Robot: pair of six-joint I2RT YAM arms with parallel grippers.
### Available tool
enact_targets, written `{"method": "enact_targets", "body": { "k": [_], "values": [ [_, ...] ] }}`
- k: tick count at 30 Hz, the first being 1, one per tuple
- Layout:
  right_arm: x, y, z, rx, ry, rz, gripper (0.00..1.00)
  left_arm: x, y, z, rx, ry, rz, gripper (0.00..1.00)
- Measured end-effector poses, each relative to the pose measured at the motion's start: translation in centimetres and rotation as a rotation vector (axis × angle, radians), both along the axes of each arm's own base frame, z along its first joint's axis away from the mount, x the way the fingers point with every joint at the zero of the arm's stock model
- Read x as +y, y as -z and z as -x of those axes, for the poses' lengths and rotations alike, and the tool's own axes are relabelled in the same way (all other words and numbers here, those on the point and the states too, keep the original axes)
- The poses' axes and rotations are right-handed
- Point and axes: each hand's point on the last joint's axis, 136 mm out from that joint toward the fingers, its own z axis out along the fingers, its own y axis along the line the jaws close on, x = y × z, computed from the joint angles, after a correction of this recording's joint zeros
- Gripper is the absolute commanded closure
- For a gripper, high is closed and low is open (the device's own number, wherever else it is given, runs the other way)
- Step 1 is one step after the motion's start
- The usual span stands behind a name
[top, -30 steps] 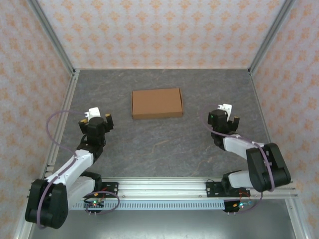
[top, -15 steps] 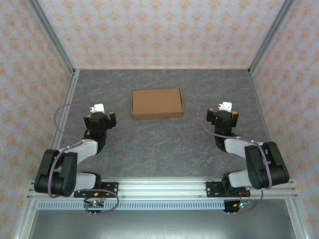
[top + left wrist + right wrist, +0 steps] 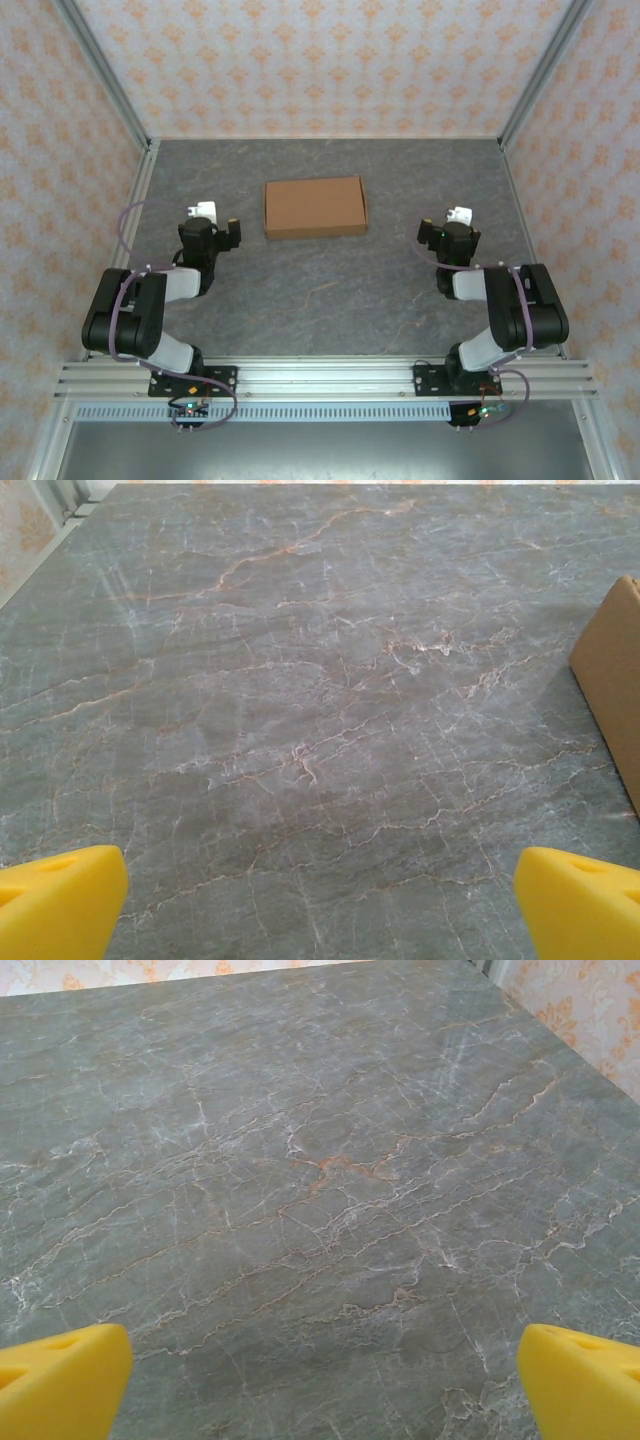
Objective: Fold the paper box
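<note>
Paper box [image 3: 315, 207] lies flat on the grey marbled surface [image 3: 330, 300], toward the far middle, a plain brown rectangle with its long sides running left to right; it looks like a shallow closed mailer. It sits apart from both tools. The left tool [image 3: 215, 228] hangs low over the surface at the box's near left, jaws spread wide and empty. From that wrist, the two yellow fingertips [image 3: 60, 900] stand at the bottom corners with bare veined stone between them, and one end of the box [image 3: 612, 670] juts in at the right edge. The right tool [image 3: 447, 232] is well off to the box's right and a little nearer, likewise wide open and holding nothing, its yellow tips [image 3: 60, 1380] set far apart over the surface. Both arms are folded back toward the rail [image 3: 320, 375] at the near edge, and patterned walls [image 3: 320, 70] close in the three other sides.
</note>
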Motion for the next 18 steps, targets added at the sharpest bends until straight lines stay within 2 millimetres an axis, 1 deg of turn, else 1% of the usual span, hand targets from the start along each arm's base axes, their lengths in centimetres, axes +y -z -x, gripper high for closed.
{"method": "enact_targets", "body": {
  "k": [18],
  "values": [
    [-0.13,-0.18,-0.15,-0.007,0.006,-0.011,0.01,-0.04,-0.14,-0.08,-0.006,0.002,0.001,0.0]
  ]
}}
